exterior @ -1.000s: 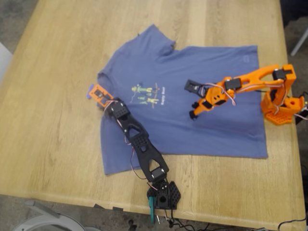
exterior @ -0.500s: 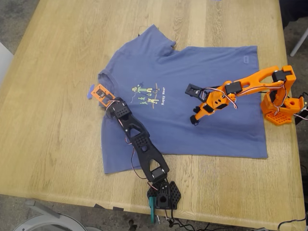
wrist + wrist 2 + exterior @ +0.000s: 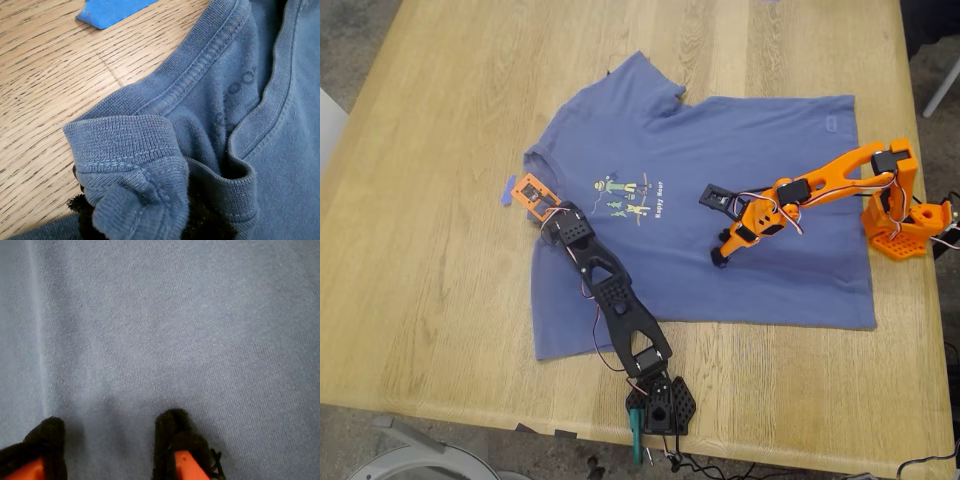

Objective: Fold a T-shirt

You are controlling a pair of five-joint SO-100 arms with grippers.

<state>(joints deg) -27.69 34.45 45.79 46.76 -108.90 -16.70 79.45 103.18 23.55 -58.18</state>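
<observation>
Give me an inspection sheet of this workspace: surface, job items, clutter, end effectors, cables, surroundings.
Surface: light wooden table, bare around the shirt.
Job items: T-shirt spread flat, print up, not yet folded; its collar is bunched at the black arm's tip.
Clutter: blue tape scrap on the wood beside the collar.
End effectors: my first gripper, on the black arm, is shut on the T-shirt collar. My second gripper, on the orange arm, is open, with one tip down on the shirt's middle.
Cables: thin wires along both arms; dark leads trail off the table edge at the black arm's base.
Surroundings: grey floor beyond the table; a pale object at the exterior view's lower left corner, unidentifiable.
</observation>
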